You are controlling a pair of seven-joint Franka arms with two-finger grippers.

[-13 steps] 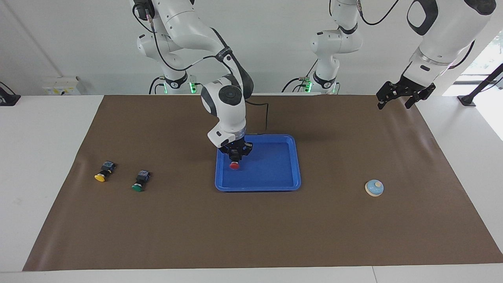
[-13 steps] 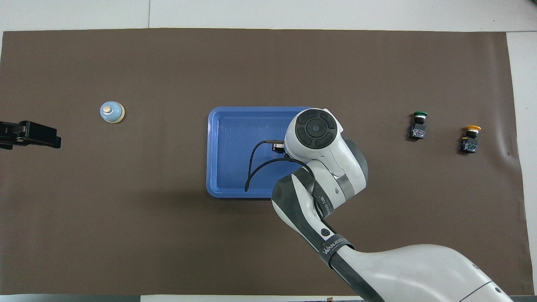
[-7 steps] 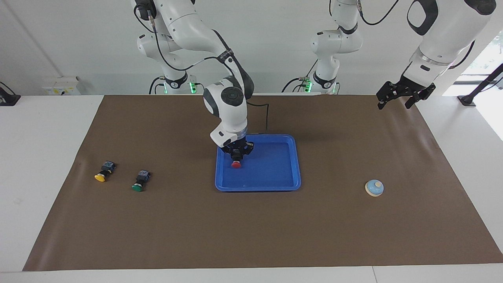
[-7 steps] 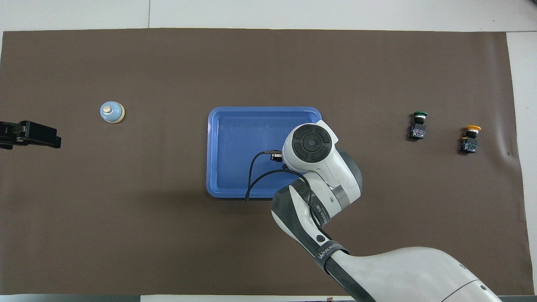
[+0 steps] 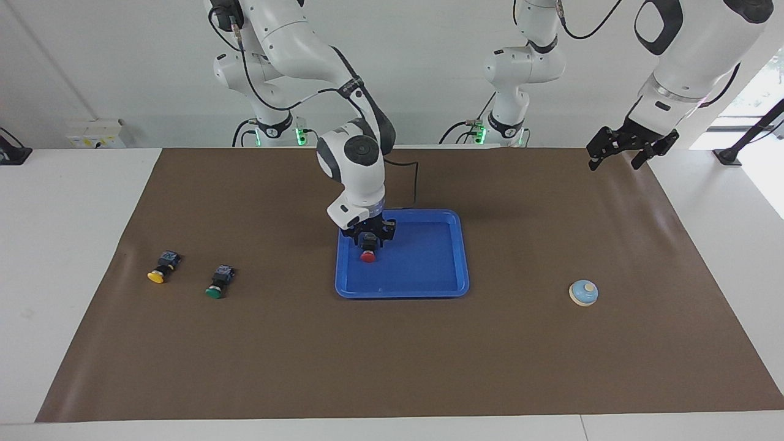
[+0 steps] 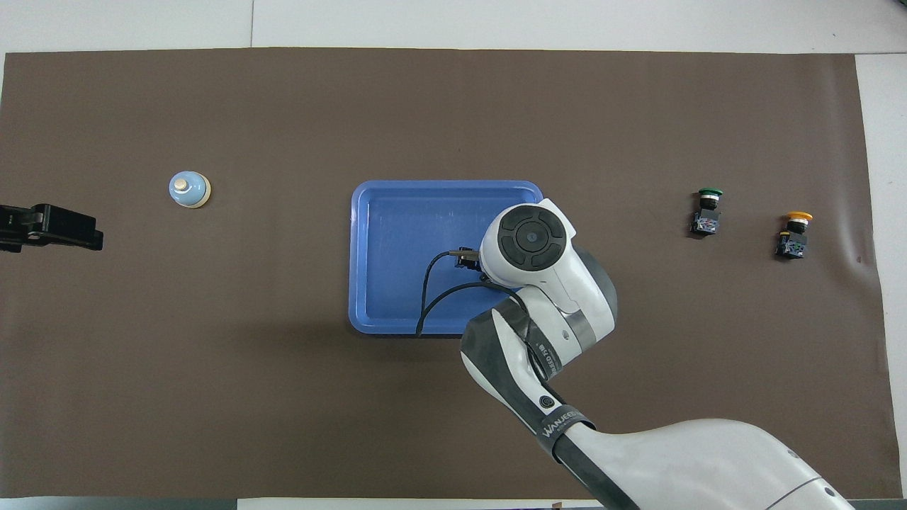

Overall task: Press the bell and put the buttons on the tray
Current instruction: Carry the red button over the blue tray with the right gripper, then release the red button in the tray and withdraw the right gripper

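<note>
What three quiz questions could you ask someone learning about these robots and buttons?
1. Fill in: the green-capped black push-button and the yellow-capped black push-button lie on the brown paper mat, toward the ___ arm's end of the table.
2. Which cap colour has the button at the right gripper, over the flat bright-blue plastic tray? A red. B green. C yellow.
3. True or false: the small light-blue dome bell sits inside the tray.

Key: 1 right. 2 A. 3 false; it sits on the mat, while the left gripper waits.
</note>
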